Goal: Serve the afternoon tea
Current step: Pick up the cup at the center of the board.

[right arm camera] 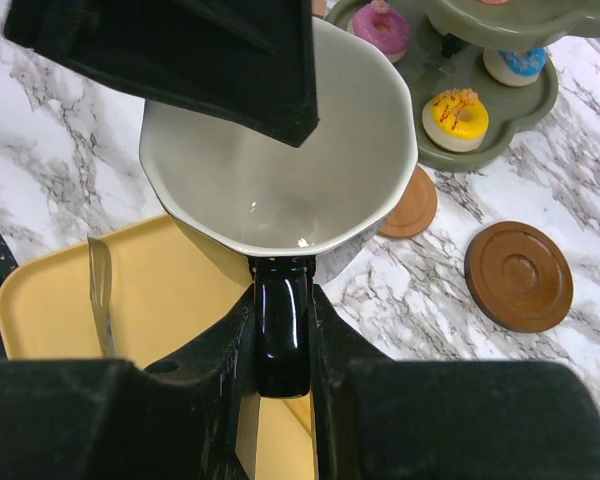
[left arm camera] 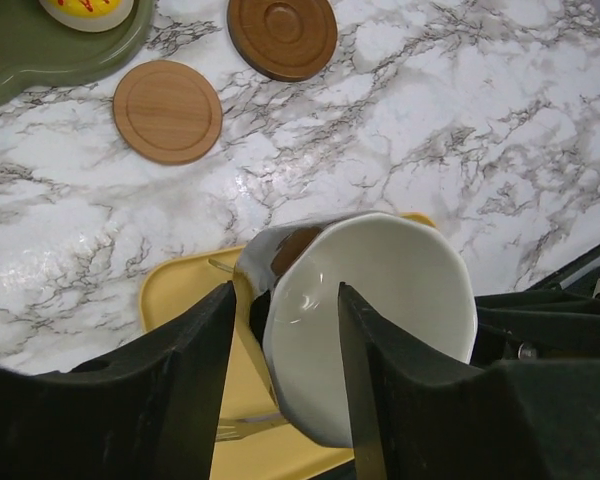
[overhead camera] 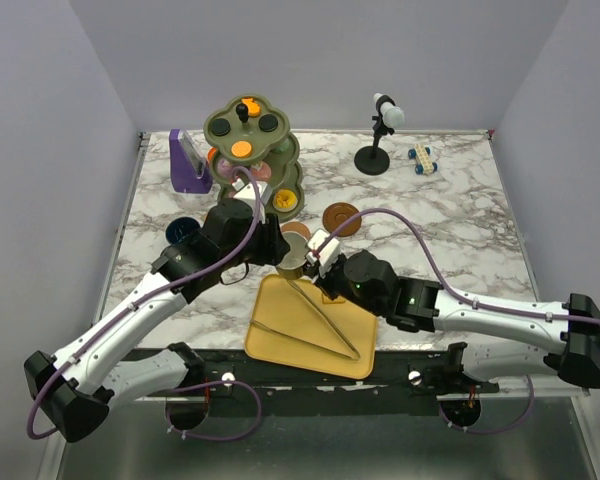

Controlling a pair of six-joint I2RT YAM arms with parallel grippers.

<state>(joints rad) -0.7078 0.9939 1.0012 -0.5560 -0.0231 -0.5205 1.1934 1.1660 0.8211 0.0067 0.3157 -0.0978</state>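
The shiny metallic cream-lined mug [right arm camera: 280,150] is held over the far edge of the yellow tray [overhead camera: 280,345], its handle clenched by the right gripper [right arm camera: 282,335]. The left gripper [left arm camera: 285,300] is set astride the rim, one finger inside, not yet pinched shut. If the handle is released before that pinch is firm, the mug could be dropped short of the round brown coasters [left arm camera: 167,111].

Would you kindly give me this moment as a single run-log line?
right gripper: shut on black mug handle | left gripper: open, straddling mug rim | mug: at yellow tray far edge | coasters: bare
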